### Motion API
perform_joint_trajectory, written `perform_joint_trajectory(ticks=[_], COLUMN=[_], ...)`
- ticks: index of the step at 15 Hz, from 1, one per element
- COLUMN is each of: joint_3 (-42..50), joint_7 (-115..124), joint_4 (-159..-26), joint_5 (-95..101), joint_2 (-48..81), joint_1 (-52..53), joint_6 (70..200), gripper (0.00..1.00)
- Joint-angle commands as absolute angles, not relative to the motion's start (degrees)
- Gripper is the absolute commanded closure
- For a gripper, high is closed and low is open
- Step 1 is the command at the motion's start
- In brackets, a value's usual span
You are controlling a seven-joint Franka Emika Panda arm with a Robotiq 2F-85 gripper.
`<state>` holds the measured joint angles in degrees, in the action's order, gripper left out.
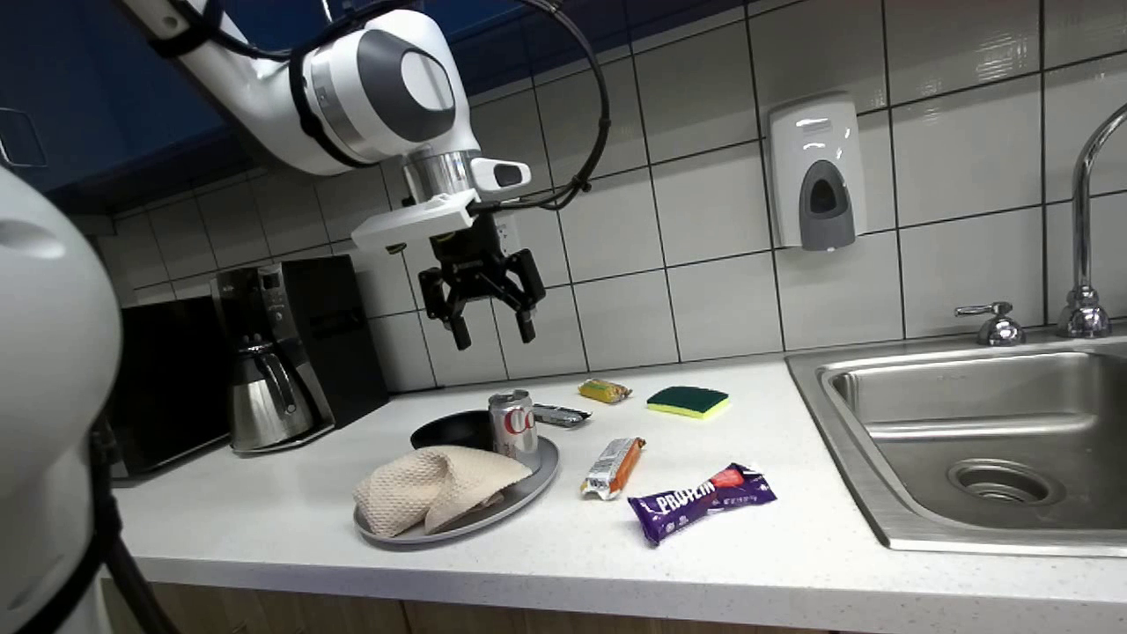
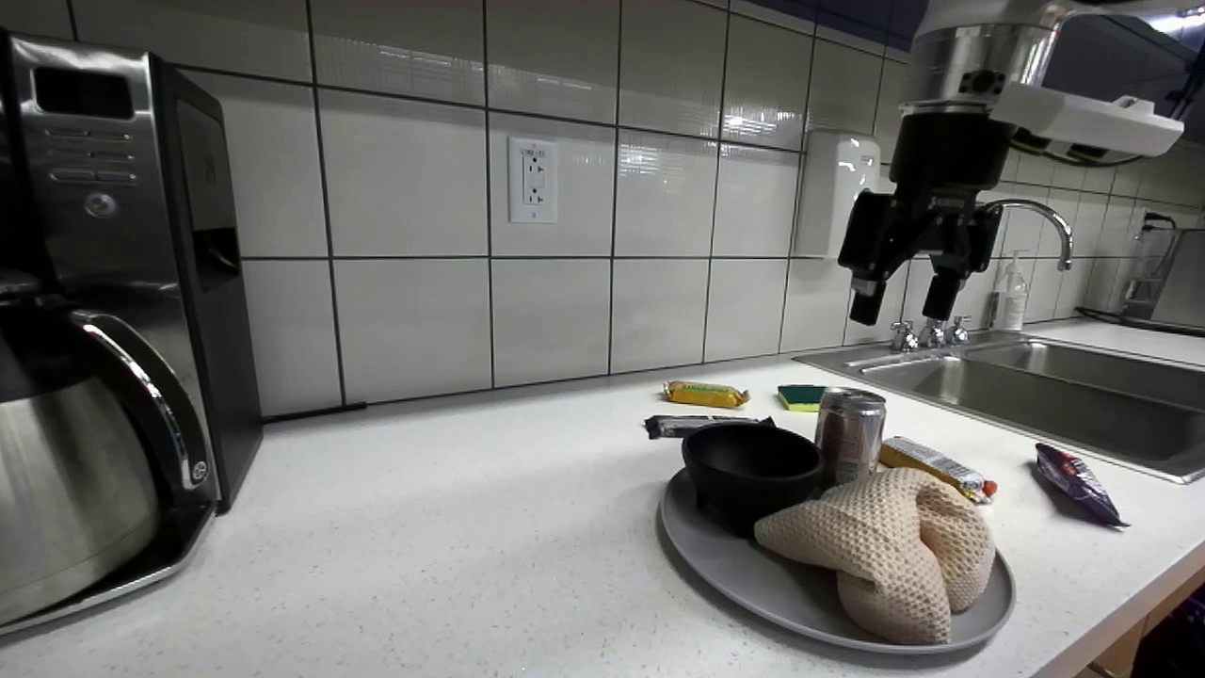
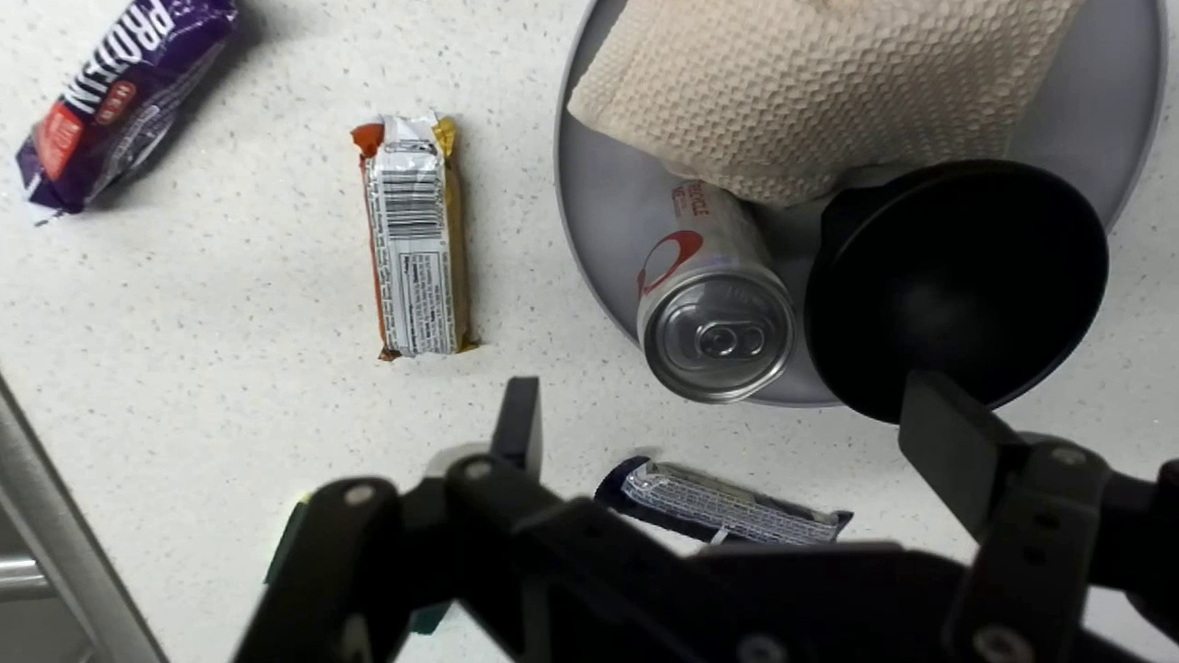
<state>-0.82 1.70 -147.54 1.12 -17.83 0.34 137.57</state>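
White wall tiles [image 1: 722, 304] behind a pale surface [image 1: 722, 440]. Above it, an empty hand [image 1: 494, 335], spread wide; nearest below, an upright can [image 1: 513, 427] on a grey plate [image 2: 744, 570], beside a black bowl [image 3: 958, 285]. Probably rigid but slick, perhaps heavy if full; best gripped around its upper sides.

Can [image 3: 714, 295]: silver with red lettering, stood upright on the gray plate [image 3: 603, 212] near its rim, metal top facing up. Black bowl [image 3: 958, 285]: round, sat open side up just beside the can, on the same plate. Bar [image 3: 737, 506]: dark-and-silver wrapper, fine print too small to read, lay flat on the tabletop [image 3: 276, 322], just off the plate.
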Motion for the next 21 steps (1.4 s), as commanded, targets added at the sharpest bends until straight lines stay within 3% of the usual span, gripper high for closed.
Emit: perform_joint_trajectory(ticks=[1, 21], joint_3=[-1.82, -2.87], joint_7=[3.23, 3.34], joint_4=[-146.24, -145.13], joint_5=[1.78, 2.71], joint_2=[-15.37, -6.52], joint_1=[0.37, 1.67], joint_6=[139.51, 145.00], gripper=[0.00, 0.00])
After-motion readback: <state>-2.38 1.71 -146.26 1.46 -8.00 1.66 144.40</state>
